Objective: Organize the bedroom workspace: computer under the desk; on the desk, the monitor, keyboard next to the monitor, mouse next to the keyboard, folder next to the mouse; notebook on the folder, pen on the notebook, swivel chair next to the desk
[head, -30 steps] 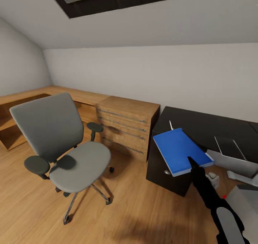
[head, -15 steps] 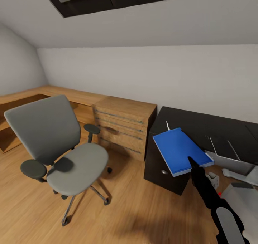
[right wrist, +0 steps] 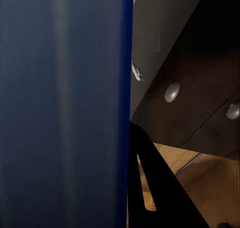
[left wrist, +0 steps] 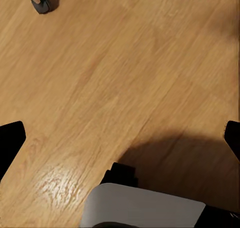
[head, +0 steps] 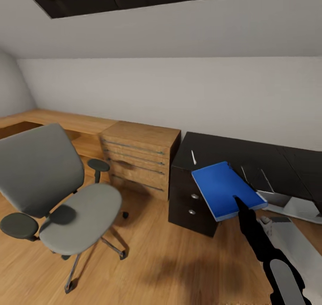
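Observation:
My right gripper (head: 236, 201) is shut on the near edge of the blue folder (head: 226, 188), holding it flat in the air in front of the left end of the black desk (head: 250, 155). In the right wrist view the folder (right wrist: 60, 107) covers one side beside a black finger (right wrist: 152, 185), with the desk's drawer knobs (right wrist: 172, 91) behind. A thin white pen (head: 193, 157) lies on the desk's left end. The grey swivel chair (head: 58, 193) stands at the left with a bare seat. My left gripper (left wrist: 120, 138) is open over the wood floor.
A light wooden chest of drawers (head: 138, 155) stands between the chair and the desk, joined to a wooden counter (head: 53, 119) along the wall. Silver-grey shapes (head: 290, 206) lie low at the right by the desk. A chair caster (left wrist: 41, 0) rests on the floor.
The head view has swung to the right, so chair, chest and desk sit further left in the picture. The folder stays gripped at the same spot in the picture. The desk's drawer knobs now show.

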You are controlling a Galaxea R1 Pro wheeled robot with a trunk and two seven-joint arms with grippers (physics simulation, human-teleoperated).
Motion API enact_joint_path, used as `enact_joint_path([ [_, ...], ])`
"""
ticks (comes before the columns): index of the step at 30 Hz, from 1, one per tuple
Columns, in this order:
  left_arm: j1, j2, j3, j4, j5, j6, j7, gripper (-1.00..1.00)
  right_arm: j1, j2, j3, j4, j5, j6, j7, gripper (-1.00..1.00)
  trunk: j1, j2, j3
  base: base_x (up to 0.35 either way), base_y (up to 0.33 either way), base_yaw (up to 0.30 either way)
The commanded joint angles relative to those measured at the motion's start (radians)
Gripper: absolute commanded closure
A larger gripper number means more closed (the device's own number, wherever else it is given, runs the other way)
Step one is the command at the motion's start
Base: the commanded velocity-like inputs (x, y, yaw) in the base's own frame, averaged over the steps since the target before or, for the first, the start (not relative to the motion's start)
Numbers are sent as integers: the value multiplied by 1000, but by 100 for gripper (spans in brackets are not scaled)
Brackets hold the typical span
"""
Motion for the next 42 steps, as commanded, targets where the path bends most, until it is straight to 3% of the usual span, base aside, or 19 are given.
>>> enact_joint_path([
  [1,0,1,-4,-2,9,1,7,-100,-1,1,-3,0,-7,8,0,100,-4,7,1,0,0,-223],
  [19,0,2,-4,0,11,2,2,-100,-1,-1,-5,0,-6,6,-9,100,-73,133,38,0,0,-224],
  [22,0,2,-4,0,11,3,2,-100,-1,-2,-41,0,-6,6,-10,100,-84,154,44,0,0,-225],
  [31,0,1,-3,0,11,-1,1,-100,-2,-3,-62,0,-7,6,-11,100,-84,154,34,0,-11,-228],
  [38,0,1,-3,0,10,-1,2,-100,-2,-2,-100,0,-7,7,-8,100,-84,154,26,28,-198,-205],
  [42,0,1,-3,0,10,-1,2,-100,-2,-5,-111,0,-47,10,-4,100,-84,154,24,3,-29,-32],
])
